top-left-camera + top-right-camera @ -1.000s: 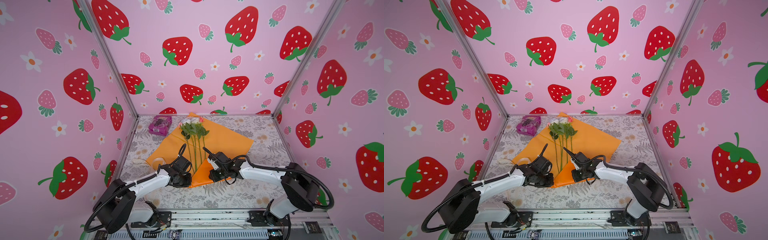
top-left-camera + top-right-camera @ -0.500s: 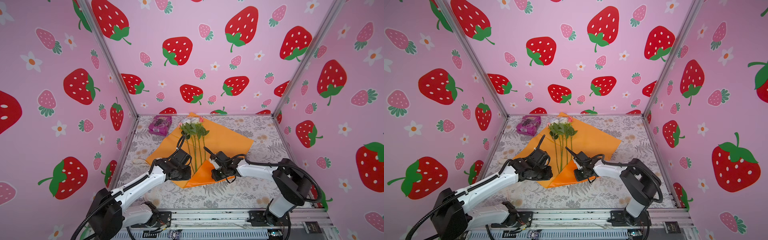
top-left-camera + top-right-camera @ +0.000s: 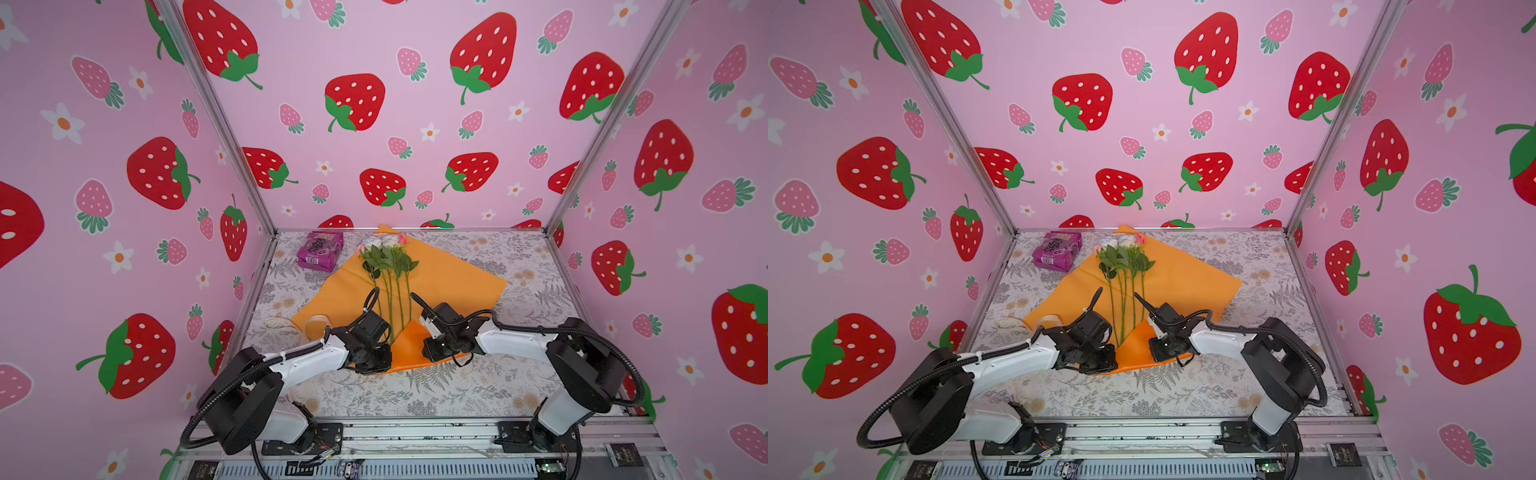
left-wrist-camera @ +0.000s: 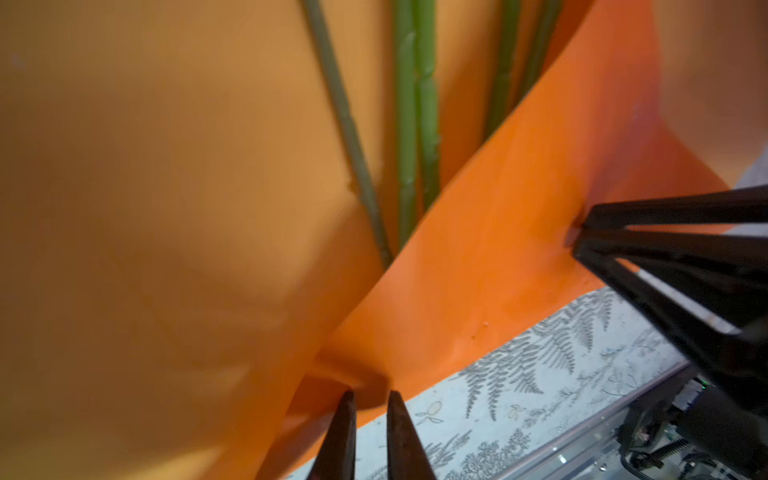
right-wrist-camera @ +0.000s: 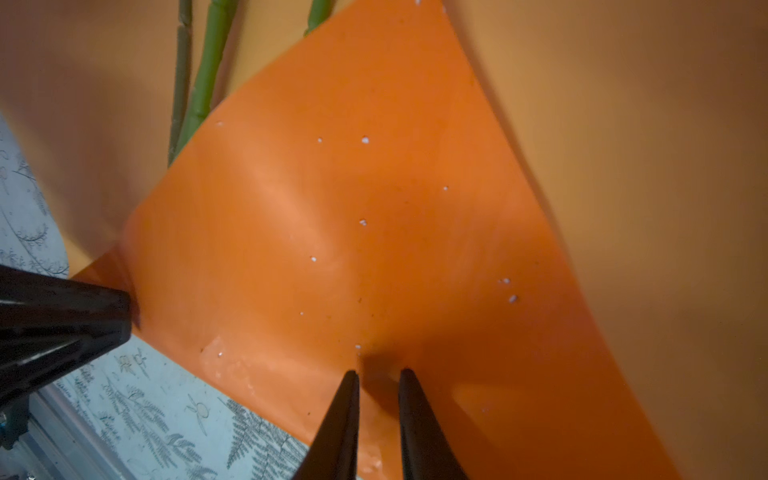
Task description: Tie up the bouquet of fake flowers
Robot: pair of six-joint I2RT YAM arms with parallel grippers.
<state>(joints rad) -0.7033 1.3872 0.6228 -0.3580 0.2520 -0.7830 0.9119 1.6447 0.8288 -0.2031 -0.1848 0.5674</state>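
**Two grippers hold up the near flap of the orange paper over the rose stems.**

The bouquet lies mid-table on the paper, with its pink and white heads toward the back wall. Its thin, knobbly green stems run under the raised flap, which hides their ends. The left gripper and right gripper each have their pointed black fingers nearly together, clamped on the smooth flap, which puckers at the tips. A glossy purple packet lies back left, just beside the paper. A cream ribbon sits at its left corner on the fern-print cloth.
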